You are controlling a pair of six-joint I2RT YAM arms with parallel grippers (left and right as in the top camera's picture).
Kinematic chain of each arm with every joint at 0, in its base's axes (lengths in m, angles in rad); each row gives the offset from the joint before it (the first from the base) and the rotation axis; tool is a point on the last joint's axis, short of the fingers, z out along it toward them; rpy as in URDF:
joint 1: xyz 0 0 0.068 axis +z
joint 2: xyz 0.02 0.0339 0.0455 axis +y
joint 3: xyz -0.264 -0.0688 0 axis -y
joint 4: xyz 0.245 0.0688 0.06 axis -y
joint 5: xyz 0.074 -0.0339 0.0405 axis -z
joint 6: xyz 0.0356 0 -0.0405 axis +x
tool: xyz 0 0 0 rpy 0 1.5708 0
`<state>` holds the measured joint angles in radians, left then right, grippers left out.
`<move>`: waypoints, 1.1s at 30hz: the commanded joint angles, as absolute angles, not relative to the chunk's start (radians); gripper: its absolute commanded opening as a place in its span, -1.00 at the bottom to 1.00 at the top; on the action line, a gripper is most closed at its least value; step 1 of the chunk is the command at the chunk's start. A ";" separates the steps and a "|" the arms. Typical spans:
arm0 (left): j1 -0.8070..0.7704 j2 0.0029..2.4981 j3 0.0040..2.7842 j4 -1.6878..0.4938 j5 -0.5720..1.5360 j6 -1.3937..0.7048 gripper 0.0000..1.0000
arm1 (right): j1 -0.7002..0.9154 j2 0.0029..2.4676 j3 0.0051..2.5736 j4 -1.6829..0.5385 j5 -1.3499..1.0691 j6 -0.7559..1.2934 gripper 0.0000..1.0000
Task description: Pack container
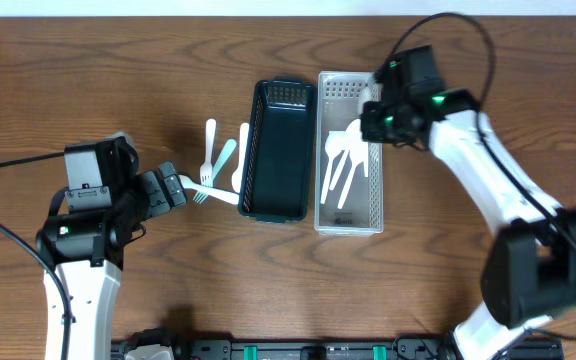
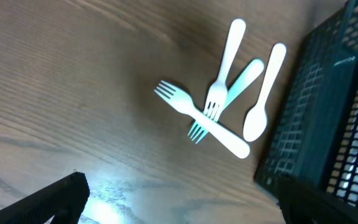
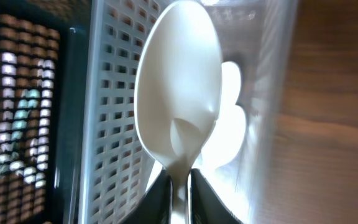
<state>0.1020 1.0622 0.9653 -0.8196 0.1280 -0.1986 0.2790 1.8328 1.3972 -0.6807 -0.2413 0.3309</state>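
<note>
From where I stand, the dark basket [image 1: 251, 150] sits mid-table with the white basket [image 1: 377, 200] touching its right side, the two lying parallel. The right gripper [image 1: 370, 108] hangs over the upper end of that white basket, on the side away from the dark basket, its fingers [image 3: 160, 196] opening around the neck of a white spoon [image 3: 179, 93], whose bowl faces the wrist camera just above the perforated wall. Several white utensils [image 1: 343, 165] already lie inside the white basket. On the other side of the dark basket, loose cutlery lies on the wooden table [image 1: 118, 80]: a loose spoon [image 2: 263, 93] nearest the basket wall, then a pale blue fork [image 2: 244, 78], an upright white fork [image 2: 225, 62], and a slanted white fork [image 2: 197, 118] lying across the tines of both. The left gripper [image 1: 176, 188] sits just beyond that slanted fork, farther from the dark basket, spread wide with nothing between its fingers.
</note>
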 commanded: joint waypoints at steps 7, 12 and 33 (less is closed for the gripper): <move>0.105 1.138 0.998 -0.822 0.131 -0.093 0.99 | 0.277 1.757 1.427 -0.651 -0.234 0.248 0.28; 0.105 1.270 1.002 -0.808 0.131 -0.248 1.00 | 0.154 1.635 1.428 -0.675 -0.136 0.238 0.38; 0.105 1.743 1.002 -0.453 0.222 -1.063 0.58 | -0.064 1.617 1.424 -0.963 -0.105 0.204 0.27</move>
